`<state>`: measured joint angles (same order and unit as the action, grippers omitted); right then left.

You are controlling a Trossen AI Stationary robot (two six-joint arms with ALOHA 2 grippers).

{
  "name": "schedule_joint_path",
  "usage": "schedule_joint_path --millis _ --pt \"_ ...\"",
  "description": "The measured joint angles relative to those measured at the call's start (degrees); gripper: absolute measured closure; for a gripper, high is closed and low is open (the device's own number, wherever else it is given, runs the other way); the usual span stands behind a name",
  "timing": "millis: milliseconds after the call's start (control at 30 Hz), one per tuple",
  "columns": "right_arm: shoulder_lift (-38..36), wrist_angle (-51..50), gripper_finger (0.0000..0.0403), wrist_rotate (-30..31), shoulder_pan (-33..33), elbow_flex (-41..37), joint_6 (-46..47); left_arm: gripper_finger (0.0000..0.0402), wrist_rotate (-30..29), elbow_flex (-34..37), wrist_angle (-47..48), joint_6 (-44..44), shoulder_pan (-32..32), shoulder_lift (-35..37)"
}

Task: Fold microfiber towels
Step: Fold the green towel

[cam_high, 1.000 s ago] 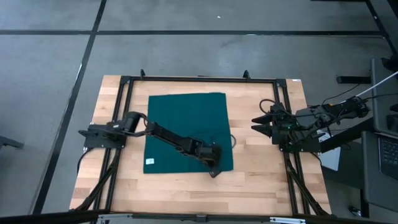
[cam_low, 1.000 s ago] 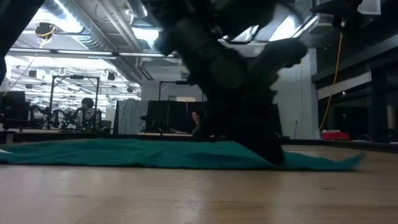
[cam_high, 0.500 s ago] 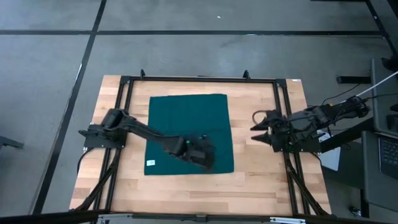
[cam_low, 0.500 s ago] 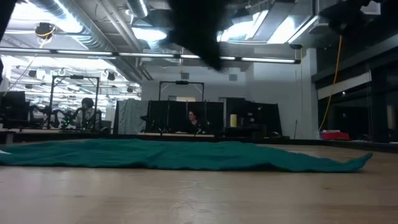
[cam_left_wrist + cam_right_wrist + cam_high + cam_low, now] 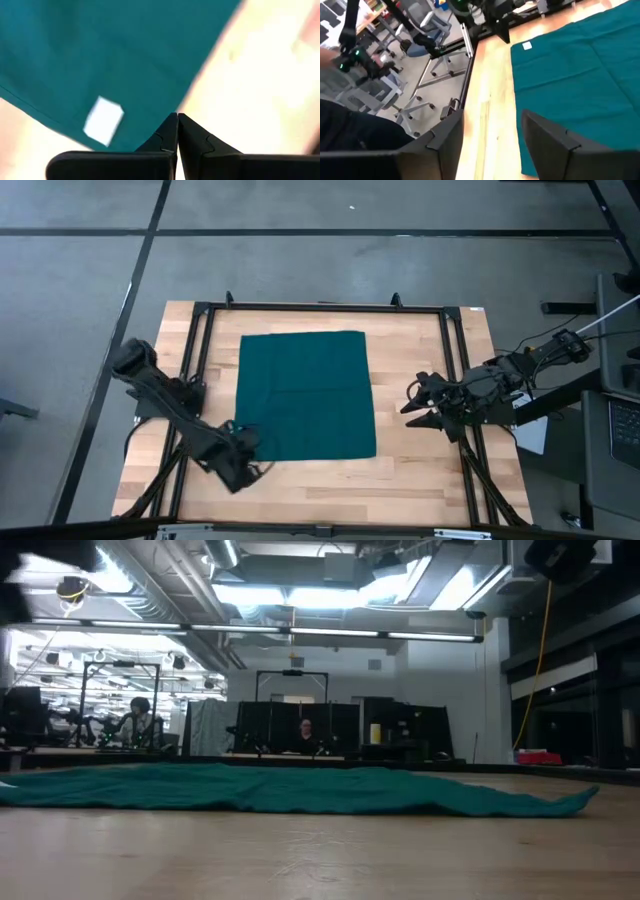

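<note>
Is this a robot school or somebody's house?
Probably a robot lab or workshop, not a house. Behind the wooden table with the green towel there are bare ceiling pipes, rolling office chairs, and people at long desks.

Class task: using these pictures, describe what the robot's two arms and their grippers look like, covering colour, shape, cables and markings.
Both arms are dark, slim and jointed. The left gripper has two black, angular jaws tapering to points, with small notches near the tips. The right gripper has broad, dark, flat-faced jaws. Black cables loop beside each arm. No markings can be made out.
</note>
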<state>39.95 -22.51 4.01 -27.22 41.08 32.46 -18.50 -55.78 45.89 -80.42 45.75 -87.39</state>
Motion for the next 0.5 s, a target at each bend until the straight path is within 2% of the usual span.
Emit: schedule_joint_path --millis 67,233,367,500 --pt "0.7 0.0 0.0208 0.0 -0.7 0.0 -1.0 0.04 2.5 2.9 -0.4 1.0 2.2 2.7" --pt "4.0 -3.3 0.0208 -1.4 -1.4 0.0 -6.5 0.0391 6.8 3.4 1.0 11.7 5.5 5.3" --pt "7.6 -12.1 0.0196 -3.6 -1.4 0.7 -11.6 0.0376 7.2 3.3 -0.9 13.8 7.5 4.6" --pt "9.6 -18.9 0.0182 -0.4 -1.4 1.4 -15.4 0.0362 6.3 3.3 -2.9 14.7 8.7 2.9"
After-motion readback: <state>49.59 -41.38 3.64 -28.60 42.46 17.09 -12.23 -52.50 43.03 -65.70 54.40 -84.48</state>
